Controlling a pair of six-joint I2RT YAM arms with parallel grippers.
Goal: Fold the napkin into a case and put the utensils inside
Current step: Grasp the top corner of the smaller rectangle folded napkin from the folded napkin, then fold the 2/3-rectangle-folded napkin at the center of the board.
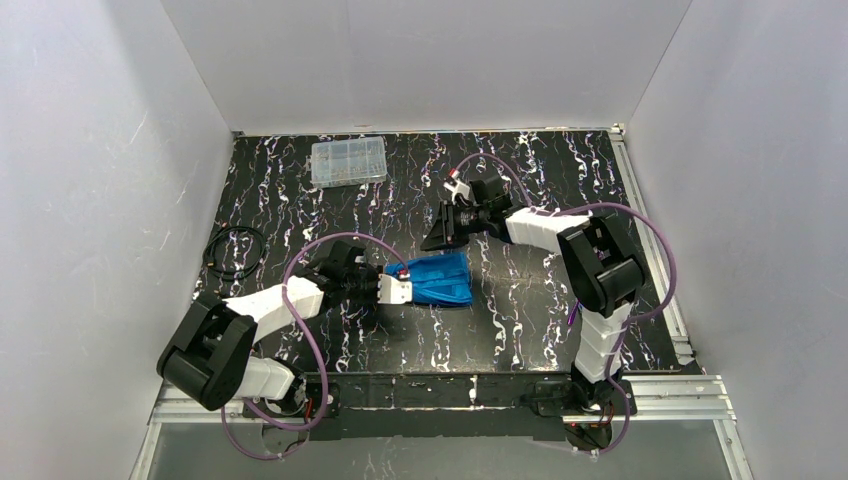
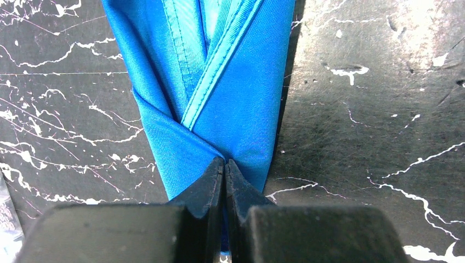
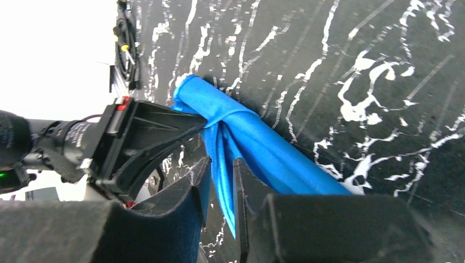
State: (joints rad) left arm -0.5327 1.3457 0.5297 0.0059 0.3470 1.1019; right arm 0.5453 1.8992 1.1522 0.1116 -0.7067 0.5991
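The folded napkin [image 1: 440, 280] lies on the bench [image 1: 520, 320], nearer me than the clear compartment box [image 1: 348, 160] and a little to its right. Its long axis runs away from my left tool [image 2: 224, 163], which is pinching its narrow end. My right tool [image 3: 222, 181] hovers at the napkin's long edge on the box side, jaws slightly apart and empty.

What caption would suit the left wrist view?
Left gripper shut on the gathered end of the folded blue napkin, lying on the black marbled table.
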